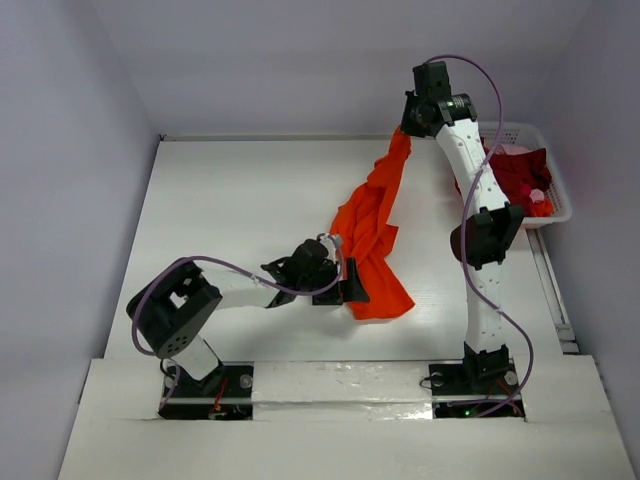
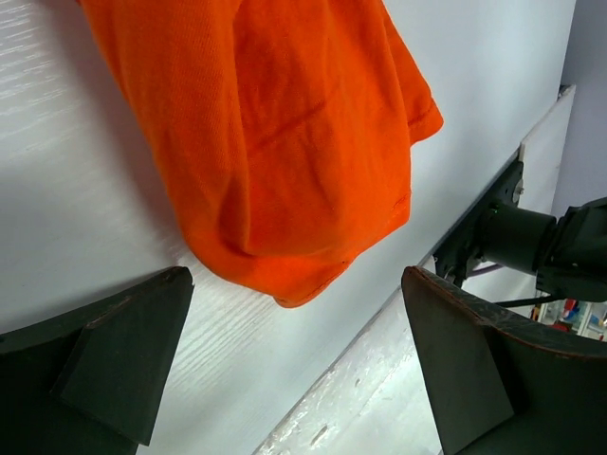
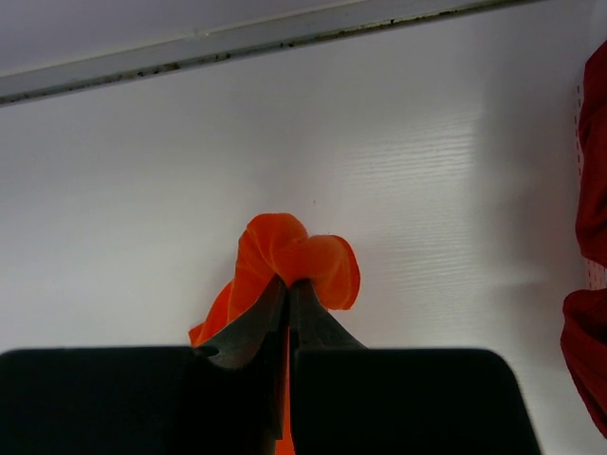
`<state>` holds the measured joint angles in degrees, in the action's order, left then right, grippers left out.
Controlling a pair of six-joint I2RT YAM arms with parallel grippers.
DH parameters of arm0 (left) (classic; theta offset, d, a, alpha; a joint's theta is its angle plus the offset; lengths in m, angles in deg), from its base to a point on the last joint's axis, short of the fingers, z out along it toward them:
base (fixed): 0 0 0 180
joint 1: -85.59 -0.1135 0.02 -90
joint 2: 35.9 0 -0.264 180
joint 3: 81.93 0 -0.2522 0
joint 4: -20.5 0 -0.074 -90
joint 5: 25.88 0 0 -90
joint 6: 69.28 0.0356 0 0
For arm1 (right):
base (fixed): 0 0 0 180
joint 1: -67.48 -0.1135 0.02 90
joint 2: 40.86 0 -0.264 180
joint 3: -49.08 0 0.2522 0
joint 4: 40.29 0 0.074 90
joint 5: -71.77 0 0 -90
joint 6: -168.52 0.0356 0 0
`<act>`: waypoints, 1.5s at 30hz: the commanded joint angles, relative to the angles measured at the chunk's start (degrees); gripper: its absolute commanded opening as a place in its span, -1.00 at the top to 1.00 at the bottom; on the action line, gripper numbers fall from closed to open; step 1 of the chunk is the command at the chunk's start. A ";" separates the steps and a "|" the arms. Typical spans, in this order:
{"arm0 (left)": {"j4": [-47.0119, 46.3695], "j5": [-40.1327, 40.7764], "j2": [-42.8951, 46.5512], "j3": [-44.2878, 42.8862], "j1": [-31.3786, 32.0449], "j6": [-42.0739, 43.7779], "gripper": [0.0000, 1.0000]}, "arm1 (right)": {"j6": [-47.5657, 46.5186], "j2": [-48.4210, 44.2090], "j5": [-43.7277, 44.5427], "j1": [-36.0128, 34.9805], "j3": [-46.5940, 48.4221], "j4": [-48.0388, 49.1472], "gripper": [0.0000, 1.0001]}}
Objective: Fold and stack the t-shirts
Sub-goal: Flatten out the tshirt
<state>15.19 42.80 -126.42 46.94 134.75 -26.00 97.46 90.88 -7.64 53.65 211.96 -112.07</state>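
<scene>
Aloft, right end effector point(image 3: 287, 289) pinches one orange t-shirt point(image 1: 372, 235); left end effector point(image 2: 294, 280) gapes wide beside it

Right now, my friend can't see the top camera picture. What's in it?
The right claw pinches one end of an orange t-shirt, holding it above the white table. The left claw is open beside the shirt's lower end. A white basket holding dark red shirts sits on the right.
</scene>
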 commanded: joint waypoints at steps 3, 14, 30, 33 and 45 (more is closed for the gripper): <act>7.48 3.31 -2.64 2.38 0.49 2.78 -0.98 | 0.22 -2.19 -0.66 0.47 2.84 3.00 1.00; 0.44 -3.99 -6.42 2.30 2.34 2.16 -0.73 | 0.22 -2.28 -0.83 0.99 2.67 3.00 1.00; 10.72 -0.74 1.04 -1.74 2.86 2.07 -0.12 | 0.31 -1.58 -1.27 0.99 2.76 3.09 1.00; 11.51 -0.39 1.23 -2.54 2.86 2.33 -0.07 | 0.40 -1.40 -1.45 0.99 3.19 3.09 1.00; 6.86 2.78 -4.49 -1.14 2.86 2.86 -0.04 | 0.48 -1.58 -1.98 1.52 3.02 3.17 1.00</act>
<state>20.46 41.14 -128.74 44.85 137.36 -24.99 97.81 90.88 -9.06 54.64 212.05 -112.03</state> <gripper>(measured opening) 0.519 0.023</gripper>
